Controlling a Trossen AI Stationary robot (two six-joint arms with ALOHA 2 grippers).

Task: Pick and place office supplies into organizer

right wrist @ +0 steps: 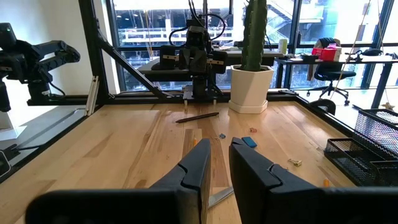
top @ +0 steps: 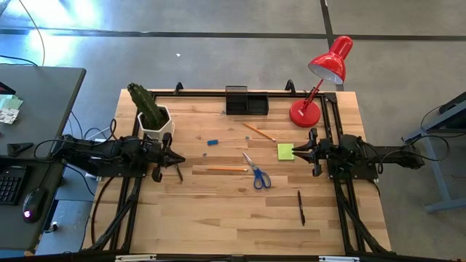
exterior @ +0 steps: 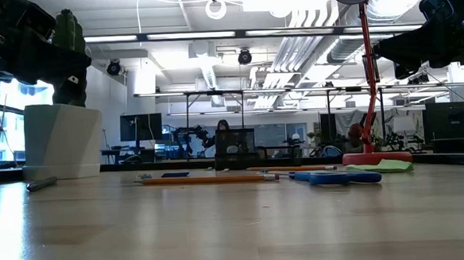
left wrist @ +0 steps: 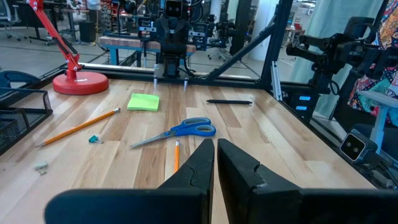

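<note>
Evidently nothing has gone into the organizer [top: 246,100] yet: it sits at the far edge of the table [top: 218,218], just left of the red desk lamp [top: 320,87], and every supply lies loose on the wood.

One pencil [top: 259,132] lies slanted in front of the organizer, a second pencil [top: 217,169] lies flat mid-table, and the blue-handled scissors [top: 255,172] rest just right of it. The sticky-note pad [top: 285,151] sits near the right arm, the tiny blue eraser [top: 212,142] is left of centre, a black pen [top: 301,207] lies toward the near right, and another pen [top: 179,172] lies just beside the left arm's fingers.

The left gripper [top: 177,158] hovers at the left side beside the white pot with the cactus [top: 151,113], its fingers [left wrist: 202,165] pressed together on nothing. The right gripper [top: 297,150] waits at the right side, its tips at the pad's edge; its fingers [right wrist: 198,163] stand slightly apart with nothing between them.

So the whole job seems to remain: each item still needs picking up and carrying to the far edge.
</note>
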